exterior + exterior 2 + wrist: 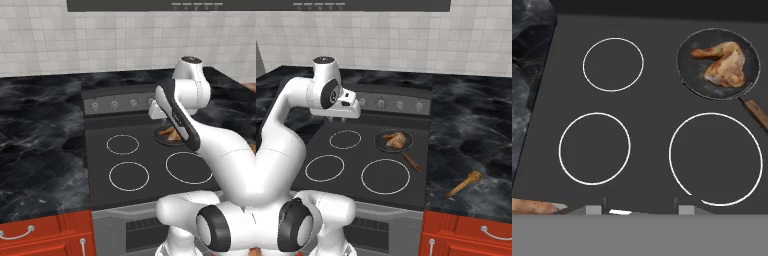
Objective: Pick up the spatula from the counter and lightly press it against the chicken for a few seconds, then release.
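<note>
Closest in, the gripper [640, 209] hangs over the stove [652, 100], jaws partly apart and empty, with nothing between them; the chicken [724, 62] lies in a dark pan [690, 75] on the rear right burner, its wooden handle pointing to the front right; the spatula [463, 184] lies flat on the black marble counter [476, 130] right of the stove — well apart from the gripper.
</note>
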Robot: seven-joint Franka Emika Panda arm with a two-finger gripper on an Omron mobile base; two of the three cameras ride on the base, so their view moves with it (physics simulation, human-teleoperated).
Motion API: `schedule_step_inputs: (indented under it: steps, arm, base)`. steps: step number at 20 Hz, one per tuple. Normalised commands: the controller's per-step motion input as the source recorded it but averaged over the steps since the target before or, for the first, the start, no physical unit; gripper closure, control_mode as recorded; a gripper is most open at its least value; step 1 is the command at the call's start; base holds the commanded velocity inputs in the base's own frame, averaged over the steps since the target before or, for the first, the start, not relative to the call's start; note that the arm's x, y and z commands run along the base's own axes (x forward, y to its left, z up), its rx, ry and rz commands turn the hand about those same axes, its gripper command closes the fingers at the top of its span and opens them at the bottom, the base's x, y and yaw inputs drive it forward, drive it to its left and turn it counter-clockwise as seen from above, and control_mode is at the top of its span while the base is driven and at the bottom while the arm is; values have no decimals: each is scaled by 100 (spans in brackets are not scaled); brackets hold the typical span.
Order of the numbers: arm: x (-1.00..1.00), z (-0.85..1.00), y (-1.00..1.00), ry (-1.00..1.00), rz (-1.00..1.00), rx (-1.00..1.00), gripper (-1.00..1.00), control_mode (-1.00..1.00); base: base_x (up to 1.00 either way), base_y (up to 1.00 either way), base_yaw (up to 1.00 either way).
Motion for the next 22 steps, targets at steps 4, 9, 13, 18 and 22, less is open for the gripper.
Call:
schedule_step_inputs:
  steps: [4,9,13,18,22]
  arm:
    - [-14,0,-1,0,0,1,-100,-100]
    - [-32,-3,-18,-10,-7,1,-100,-100]
    - [-26,-14,-38,-15,-10,0,-100,-100]
    - [-15,-15,-46,-5,-12,-1,-100,-100]
    - [-4,-10,-38,0,-11,0,-100,-100]
  base:
    - [0,0,0]
    - [0,0,0]
    - [0,0,0]
    - [0,0,0]
    - [0,0,0]
